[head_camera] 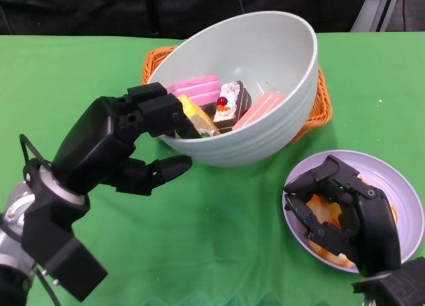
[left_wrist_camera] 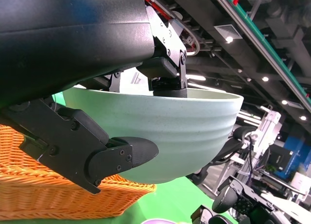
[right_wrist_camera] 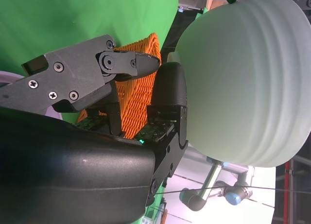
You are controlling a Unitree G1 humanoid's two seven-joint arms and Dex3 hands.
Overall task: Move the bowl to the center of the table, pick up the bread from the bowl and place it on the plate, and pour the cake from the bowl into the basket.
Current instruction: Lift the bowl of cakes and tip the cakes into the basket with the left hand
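My left hand [head_camera: 126, 143] grips the near-left rim of the pale green bowl [head_camera: 272, 60], fingers inside and thumb under the wall. The bowl is lifted and tipped toward me above the orange basket [head_camera: 320, 113]. Inside it lie pink cake slices [head_camera: 196, 88], a chocolate slice with a cherry [head_camera: 231, 101] and a yellow piece [head_camera: 196, 117]. In the left wrist view the bowl [left_wrist_camera: 189, 131] hangs clear of the basket [left_wrist_camera: 58, 199]. My right hand [head_camera: 345, 213] hovers over the lilac plate [head_camera: 402, 183], fingers closed above the orange bread [head_camera: 321, 210] lying on it.
Green cloth [head_camera: 219, 246] covers the table, with bare room in front between my two hands. The basket stands at the back centre under the bowl. In the right wrist view the bowl [right_wrist_camera: 243, 78] and the basket [right_wrist_camera: 141, 93] lie beyond my fingers [right_wrist_camera: 97, 68].
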